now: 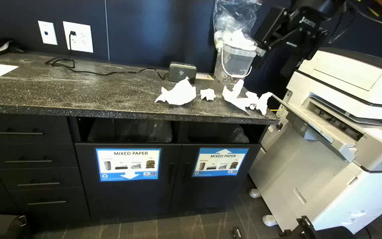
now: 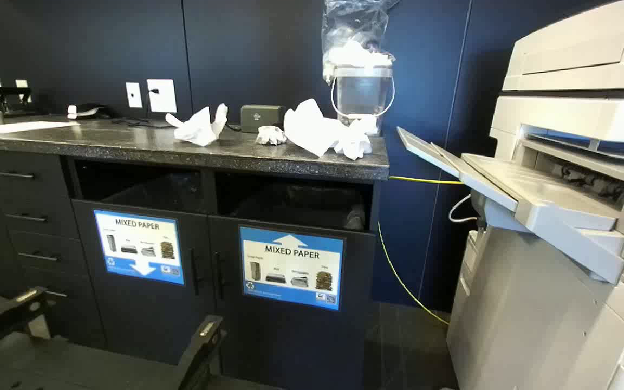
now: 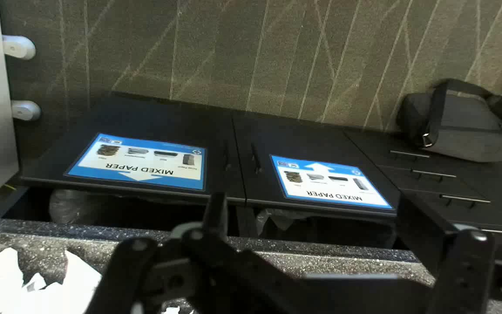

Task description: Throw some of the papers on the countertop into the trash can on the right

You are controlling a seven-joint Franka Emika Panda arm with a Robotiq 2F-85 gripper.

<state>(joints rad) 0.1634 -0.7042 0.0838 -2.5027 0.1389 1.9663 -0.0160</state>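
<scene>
In an exterior view: shows gripper [image 1: 273,64] hung high, btwn bucket [image 1: 235,63] & printer [image 1: 310,172], w/ jaws spread wide & nothing in them; prob. up there to clear bucket before dipping for a pick. Shows papers [image 1: 179,93], some balled, some torn, strewn in a rough row on R end of countertop [image 1: 111,89], nr front edge; prob. left there for easy reach & short trip down. Shows bucket set back nr wall [image 1: 158,33], w/ clear bag [image 1: 234,20] on top, prob. to be out of the way, & black box [image 1: 181,71] also nr wall, prob. b/c of cord [image 1: 108,72] running to outlet [image 1: 81,39].

In an exterior view: leaves gripper out of frame. Shows trash can [image 2: 290,336] built in under R end of countertop, w/ slot [image 2: 293,197] facing out just below front edge & sign [image 2: 292,268] on door, w/ arrow aimed up, prob. to steer paper into slot. Too dark inside to tell contents. Prob. calls for bringing paper out past edge, then in from front, b/c of countertop overhead.

In wrist view, w/ sign upside down: shows jaws far apart, holding nothing, w/ next-door bin [image 3: 312,141] beyond gap. Shows trash can off to L here, prob. b/c of turned wrist, & some papers low at frame side, outside gap, so prob. needs sideways shift & drop before any grip.
</scene>
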